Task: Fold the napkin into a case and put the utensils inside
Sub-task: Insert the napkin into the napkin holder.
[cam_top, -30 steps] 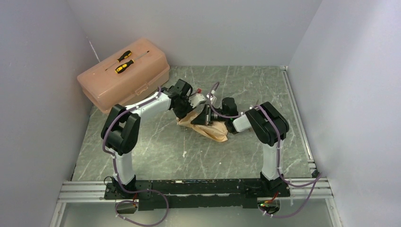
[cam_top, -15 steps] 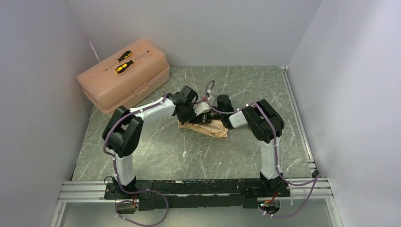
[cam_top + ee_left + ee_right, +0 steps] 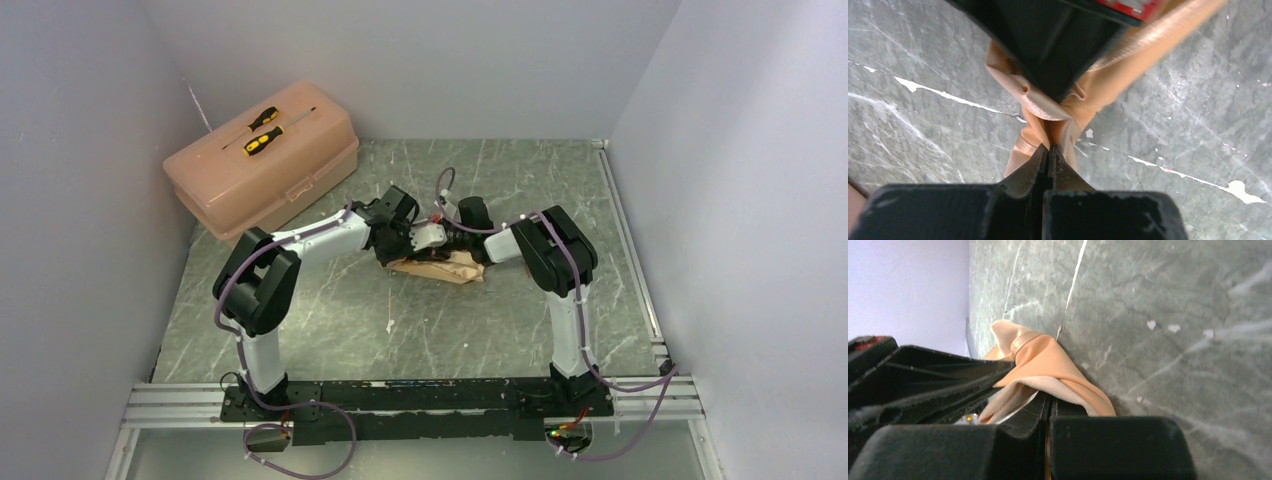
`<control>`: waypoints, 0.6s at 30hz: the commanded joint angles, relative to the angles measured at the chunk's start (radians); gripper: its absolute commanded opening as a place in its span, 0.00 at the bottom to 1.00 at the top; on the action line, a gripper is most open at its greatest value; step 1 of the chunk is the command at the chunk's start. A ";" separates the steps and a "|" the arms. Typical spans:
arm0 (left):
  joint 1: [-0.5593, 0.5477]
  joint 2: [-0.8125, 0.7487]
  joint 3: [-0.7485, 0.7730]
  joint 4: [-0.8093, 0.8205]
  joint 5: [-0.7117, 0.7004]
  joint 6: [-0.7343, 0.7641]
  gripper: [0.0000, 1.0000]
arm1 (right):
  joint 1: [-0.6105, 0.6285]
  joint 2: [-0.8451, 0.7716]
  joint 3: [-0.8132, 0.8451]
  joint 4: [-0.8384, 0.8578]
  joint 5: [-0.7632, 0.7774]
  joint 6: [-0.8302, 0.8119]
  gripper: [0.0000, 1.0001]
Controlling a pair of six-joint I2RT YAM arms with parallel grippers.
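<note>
The peach-tan napkin (image 3: 455,268) lies bunched in the middle of the table, and both grippers meet over its far edge. My left gripper (image 3: 418,243) is shut on a gathered fold of the napkin (image 3: 1040,102), with the cloth pinched at the tips of the left gripper (image 3: 1049,148). Facing it, my right gripper (image 3: 442,240) is shut on another fold of the napkin (image 3: 1048,362), and a sliver of cloth shows between the jaws of the right gripper (image 3: 1050,402). The two grippers nearly touch. The utensils are out of view, and the cloth forms no case.
A pink plastic toolbox (image 3: 262,170) stands at the back left with two yellow-and-black screwdrivers (image 3: 262,130) on its lid. Grey walls close in the left, back and right. A metal rail (image 3: 625,240) runs along the table's right edge.
The left gripper has shifted slightly and the right gripper has moved down toward the table, both staying shut. The napkin has been drawn with them and now lies more bunched and flatter beneath them.
</note>
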 commanded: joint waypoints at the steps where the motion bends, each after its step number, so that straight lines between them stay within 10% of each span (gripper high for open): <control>1: -0.017 -0.073 -0.045 -0.010 0.021 0.137 0.03 | -0.031 0.113 0.070 -0.171 0.061 -0.075 0.00; 18: -0.040 0.027 0.057 0.006 0.070 0.111 0.06 | -0.045 0.157 0.117 -0.266 0.042 -0.114 0.00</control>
